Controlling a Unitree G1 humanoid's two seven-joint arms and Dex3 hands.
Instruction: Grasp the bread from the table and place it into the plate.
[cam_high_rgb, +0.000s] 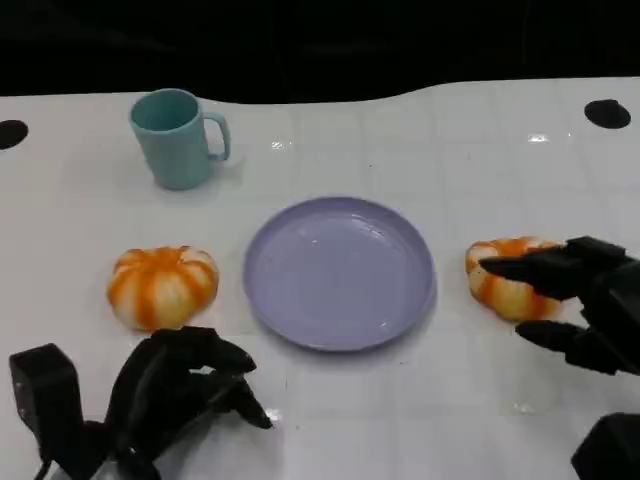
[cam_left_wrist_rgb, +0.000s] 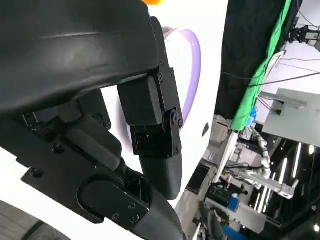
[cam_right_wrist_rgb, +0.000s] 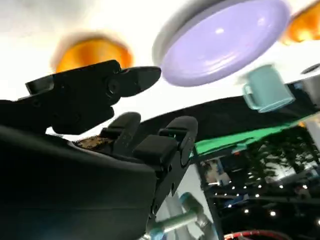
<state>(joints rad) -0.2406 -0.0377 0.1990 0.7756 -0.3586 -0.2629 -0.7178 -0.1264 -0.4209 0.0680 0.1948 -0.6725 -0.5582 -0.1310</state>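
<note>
The right hand (cam_high_rgb: 580, 300), fingers apart and holding nothing, hovers right at the bread (cam_high_rgb: 508, 276), with the plate (cam_high_rgb: 340, 271) to its left.

Glossy white table (cam_high_rgb: 400, 130), smooth matt plate (cam_high_rgb: 340, 270), matt plastic-looking cup (cam_high_rgb: 175, 138).

Orange-and-cream striped breads flank a plain lavender plate (cam_high_rgb: 340, 272) on your glossy white table (cam_high_rgb: 450, 150).
By your black right hand (cam_high_rgb: 585, 300) sits one striped bread (cam_high_rgb: 503, 283); beyond your black left hand (cam_high_rgb: 170, 385), another (cam_high_rgb: 162, 285) and a plain teal mug (cam_high_rgb: 177, 138).
</note>
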